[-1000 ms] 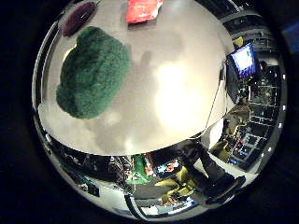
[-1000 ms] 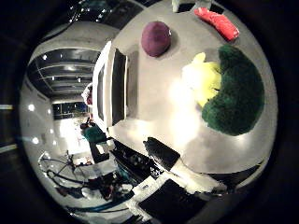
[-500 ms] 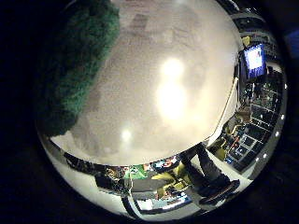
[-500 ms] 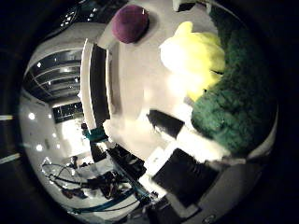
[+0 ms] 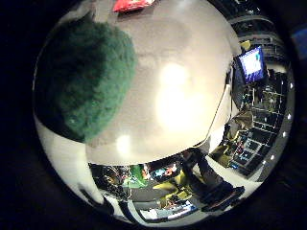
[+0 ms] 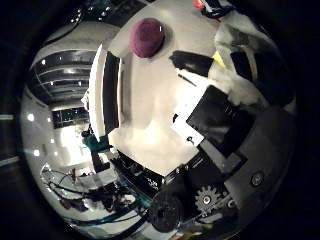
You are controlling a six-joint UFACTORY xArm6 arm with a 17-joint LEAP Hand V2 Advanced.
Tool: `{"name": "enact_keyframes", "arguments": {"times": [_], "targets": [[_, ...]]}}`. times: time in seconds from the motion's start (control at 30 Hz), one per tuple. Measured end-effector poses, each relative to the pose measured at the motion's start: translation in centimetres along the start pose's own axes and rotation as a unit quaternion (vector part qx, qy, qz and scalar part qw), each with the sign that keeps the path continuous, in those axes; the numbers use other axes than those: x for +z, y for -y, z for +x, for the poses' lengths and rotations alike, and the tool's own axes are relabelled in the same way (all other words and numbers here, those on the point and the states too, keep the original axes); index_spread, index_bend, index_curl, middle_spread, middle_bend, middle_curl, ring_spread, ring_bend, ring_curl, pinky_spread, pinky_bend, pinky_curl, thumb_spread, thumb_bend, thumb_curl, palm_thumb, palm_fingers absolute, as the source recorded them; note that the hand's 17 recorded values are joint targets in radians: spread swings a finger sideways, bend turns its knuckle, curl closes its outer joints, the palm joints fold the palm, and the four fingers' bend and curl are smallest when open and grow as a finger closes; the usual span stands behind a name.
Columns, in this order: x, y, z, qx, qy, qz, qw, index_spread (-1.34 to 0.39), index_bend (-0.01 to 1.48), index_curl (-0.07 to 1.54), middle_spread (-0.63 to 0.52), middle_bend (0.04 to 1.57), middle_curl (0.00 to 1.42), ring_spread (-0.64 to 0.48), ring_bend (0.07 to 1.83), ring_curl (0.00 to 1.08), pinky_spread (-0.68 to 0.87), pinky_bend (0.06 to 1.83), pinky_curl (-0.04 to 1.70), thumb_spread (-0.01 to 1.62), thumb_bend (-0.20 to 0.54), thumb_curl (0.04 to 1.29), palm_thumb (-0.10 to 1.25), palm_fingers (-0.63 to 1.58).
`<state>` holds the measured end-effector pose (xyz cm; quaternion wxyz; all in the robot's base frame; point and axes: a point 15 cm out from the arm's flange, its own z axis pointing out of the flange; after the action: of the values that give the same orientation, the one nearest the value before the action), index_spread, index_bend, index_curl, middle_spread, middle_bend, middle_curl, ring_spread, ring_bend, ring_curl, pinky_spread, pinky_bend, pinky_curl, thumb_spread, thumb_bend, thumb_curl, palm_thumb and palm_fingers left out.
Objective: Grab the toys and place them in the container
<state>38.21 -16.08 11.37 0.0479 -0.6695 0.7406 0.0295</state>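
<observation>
1. From the little-finger palm view I see the worktop (image 5: 192,96), a pale glossy surface with bright light reflections, filling most of the field.
2. The green plush toy (image 5: 84,81) fills a large part of that same view, so I read it as close to the palm. I cannot tell whether it is held in the hand, off the worktop.
3. In the thumb-side palm view, the hand (image 6: 235,115) reaches far into the field: black and white finger segments cross in front of the worktop, with a geared part near the view's edge. The fingers look bent inward over a yellow patch, but I cannot tell whether they actually grip anything.
4. The container (image 6: 107,92), a white-walled box with a dark inside, stands on the worktop near its edge, well apart from the hand.
5. The purple toy (image 6: 147,36), a rounded dome shape, rests on the worktop near the container, clear of the fingers.
6. The red toy (image 5: 132,5) lies on the worktop beyond the green plush toy; only part of it shows.
7. The yellow toy (image 6: 218,58) shows only as a small patch between the finger segments; most of it is hidden.
</observation>
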Motion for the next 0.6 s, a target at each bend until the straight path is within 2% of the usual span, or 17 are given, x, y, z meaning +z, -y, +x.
{"name": "enact_keyframes", "arguments": {"times": [0.17,0.33,0.43,0.6], "targets": [[-5.0,0.0,1.4,0.007,-0.021,0.040,0.999,-0.23,1.15,0.72,-0.10,1.28,0.67,-0.18,1.39,0.64,-0.21,1.26,0.83,1.01,-0.011,0.45,1.03,1.21],[-8.9,-1.6,0.8,0.009,-0.021,0.046,0.999,-0.22,1.17,0.72,-0.09,1.32,0.65,-0.18,1.42,0.63,-0.19,1.23,0.92,1.01,-0.015,0.49,1.04,1.19],[-11.2,-2.0,-1.0,0.000,-0.018,0.055,0.998,-0.21,1.18,0.72,-0.09,1.33,0.65,-0.18,1.43,0.63,-0.19,1.21,0.96,1.01,-0.014,0.50,1.05,1.18],[-13.8,-1.4,-8.4,-0.043,-0.006,0.061,0.997,-0.20,1.19,0.71,-0.09,1.34,0.63,-0.18,1.43,0.62,-0.18,1.17,1.05,1.01,-0.015,0.53,1.05,1.18]]}}
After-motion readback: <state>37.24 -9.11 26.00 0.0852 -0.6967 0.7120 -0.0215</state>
